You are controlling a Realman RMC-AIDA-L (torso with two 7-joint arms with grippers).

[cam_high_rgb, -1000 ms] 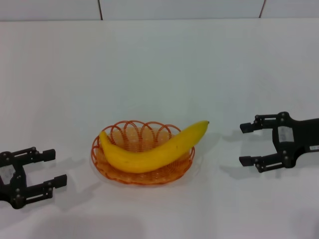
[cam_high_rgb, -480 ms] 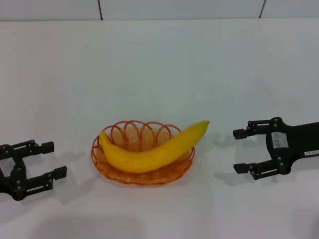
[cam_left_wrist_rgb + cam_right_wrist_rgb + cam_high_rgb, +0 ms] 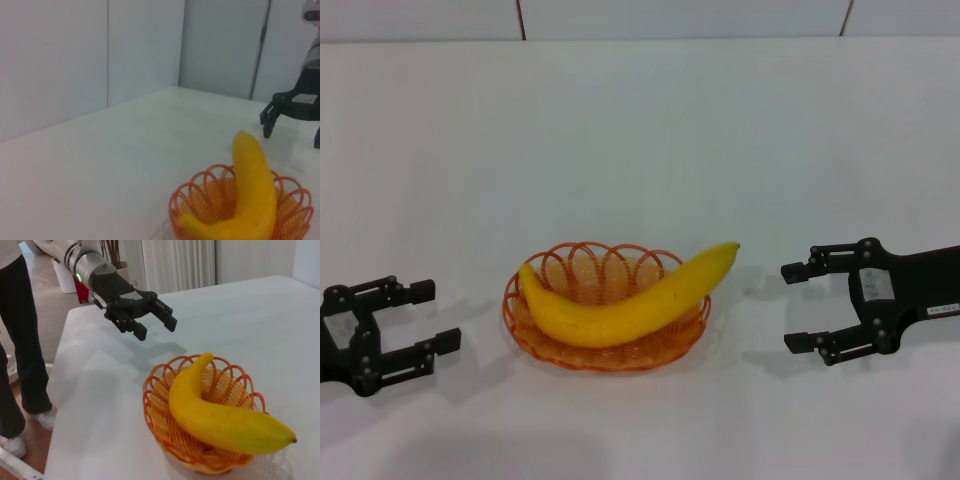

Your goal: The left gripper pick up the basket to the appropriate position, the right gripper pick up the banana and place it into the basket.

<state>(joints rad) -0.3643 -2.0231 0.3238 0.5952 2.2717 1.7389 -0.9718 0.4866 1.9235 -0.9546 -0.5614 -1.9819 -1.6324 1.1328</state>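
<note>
1. Both grippers hang clear of the load: the left gripper (image 3: 425, 320) sits low over the table (image 3: 640, 140) on its own side of the basket (image 3: 582, 362), fingers spread and holding nothing, a clear gap short of the rim.
2. Across the way, the right gripper (image 3: 797, 307) hovers on the other side, jaws parted and empty, near the banana's pointed tip but not touching it.
3. And there is the banana (image 3: 620, 308), lying across the basket, its belly down in the wire bowl and its tip poking out over the rim toward the right gripper.
4. Judging by that, the placing looks done; the basket sits near the middle of the table in front of the robot, yet both arms have been edging closer to it.
5. Any retreat calls for a clean pull sideways; the overhanging tip is the one thing the right gripper could clip.
6. In the right wrist view, a person (image 3: 17, 347) in dark trousers stands beside the table's end, behind the left arm; a panelled wall (image 3: 90, 60) backs the far side.
</note>
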